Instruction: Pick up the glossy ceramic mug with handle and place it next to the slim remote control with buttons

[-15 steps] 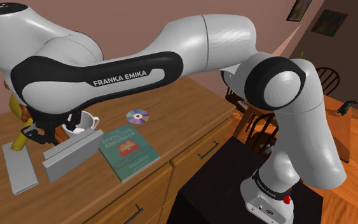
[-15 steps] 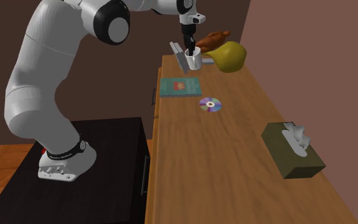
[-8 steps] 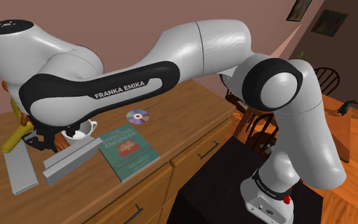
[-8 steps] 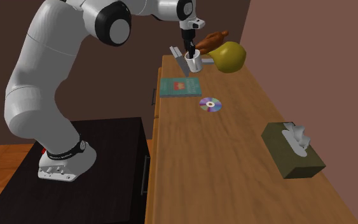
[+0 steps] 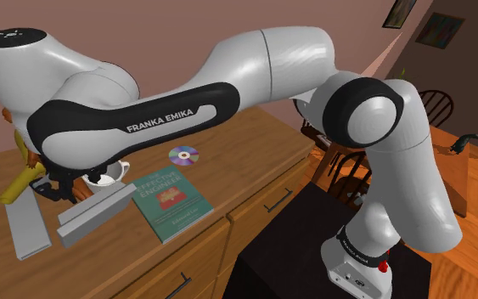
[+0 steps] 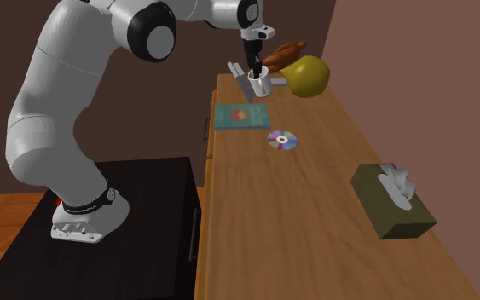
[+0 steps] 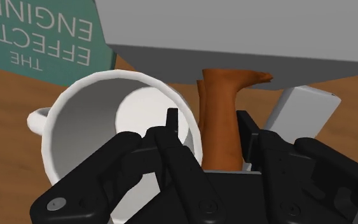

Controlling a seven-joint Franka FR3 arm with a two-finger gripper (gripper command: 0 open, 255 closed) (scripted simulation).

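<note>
A white mug [image 5: 109, 176] [image 6: 262, 83] [image 7: 95, 108] with a side handle stands at the counter's far end in the second exterior view. My gripper [image 7: 207, 121] [image 6: 252, 70] comes down on it from above. One finger is inside the cup and the other outside, open around the wall opposite the handle. Two plain grey pieces lie close by: a long bar [image 5: 97, 208] [image 7: 234, 32] right beside the mug and a flat slab [image 5: 29, 228] [image 7: 301, 114] a little further off. No buttons are drawn, so I cannot tell which one is the remote.
A teal book [image 5: 171, 202] [image 6: 240, 117] lies against the long bar, with a disc [image 5: 183, 155] [image 6: 282, 140] past it. A yellow gourd [image 6: 308, 77] and a brown piece [image 6: 285, 53] sit behind the mug by the wall. A tissue box [image 6: 391, 200] stands far along the wooden counter [image 5: 245, 144].
A second ago the mug hung a little higher in the gripper. The arm then sank with it toward the counter by the long bar. The fingers have opened and the arm has shifted slightly in the last half second.
</note>
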